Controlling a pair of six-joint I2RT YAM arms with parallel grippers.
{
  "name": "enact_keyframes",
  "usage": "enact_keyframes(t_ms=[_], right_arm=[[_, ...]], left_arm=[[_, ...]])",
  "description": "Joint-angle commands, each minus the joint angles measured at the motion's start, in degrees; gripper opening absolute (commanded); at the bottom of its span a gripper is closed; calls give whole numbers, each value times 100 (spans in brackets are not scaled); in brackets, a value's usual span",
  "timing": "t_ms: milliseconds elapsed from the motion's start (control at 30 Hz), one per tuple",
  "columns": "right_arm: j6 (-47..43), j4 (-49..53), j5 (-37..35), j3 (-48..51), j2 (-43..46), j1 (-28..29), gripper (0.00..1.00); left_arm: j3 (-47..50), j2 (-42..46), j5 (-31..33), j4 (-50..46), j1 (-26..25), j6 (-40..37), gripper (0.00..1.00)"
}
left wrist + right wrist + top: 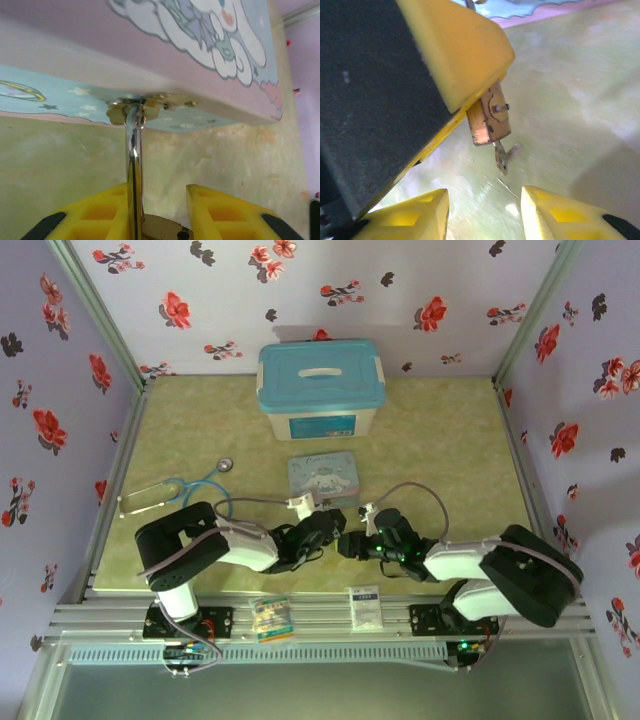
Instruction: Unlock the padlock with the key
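At the front edge of the tin, both arms meet over the work. The padlock hangs by its shackle through the hasp on the tin's lip. My left hand pinches the brass body between its yellow pads, holding it clear of the counter. The key sits in the keyhole at the bottom of the body, with its bow hanging free. My right hand is spread just below it, with nothing between the pads and no contact with the key.

Assessment: the key is inserted and the turn is the step in hand. I cannot tell whether the shackle has released; from the left wrist it looks seated. The next move calls for closing the right hand squarely on the small bow and rotating it, with the left hand steadying the body. A pinch off centre could knock the key out.
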State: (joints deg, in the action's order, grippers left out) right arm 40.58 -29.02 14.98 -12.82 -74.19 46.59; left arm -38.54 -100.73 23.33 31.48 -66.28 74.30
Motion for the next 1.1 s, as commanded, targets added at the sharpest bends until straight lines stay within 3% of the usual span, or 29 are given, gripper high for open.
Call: enact_keyframes(t_ms=[0, 133, 233, 533, 833, 967, 1067], right_arm=[[28, 1237, -878, -145, 852, -62, 46], [-158, 2577, -1630, -134, 2000, -90, 54], [-216, 3026, -1845, -94, 2452, -236, 57], [-270, 3380, -1854, -466, 1917, -495, 55], [-256, 3238, -1797, -375, 2058, -504, 55], [-261, 3125, -1623, -438, 1971, -528, 61], [-249, 3093, -1586, -615, 1750, -529, 65]], left_arm=[[-111, -170, -241, -1246, -101, -464, 26], [-470, -227, -319, -1875, -60, -726, 26], [-779, -221, -342, -2480, -51, -976, 28], [-1735, -538, -346, -4188, -60, -1495, 44], [-1893, -508, -232, -4310, -128, -1534, 53], [-1547, 118, -179, -3848, -127, -1504, 65], [-1350, 765, -5, -3746, -122, -1601, 67]])
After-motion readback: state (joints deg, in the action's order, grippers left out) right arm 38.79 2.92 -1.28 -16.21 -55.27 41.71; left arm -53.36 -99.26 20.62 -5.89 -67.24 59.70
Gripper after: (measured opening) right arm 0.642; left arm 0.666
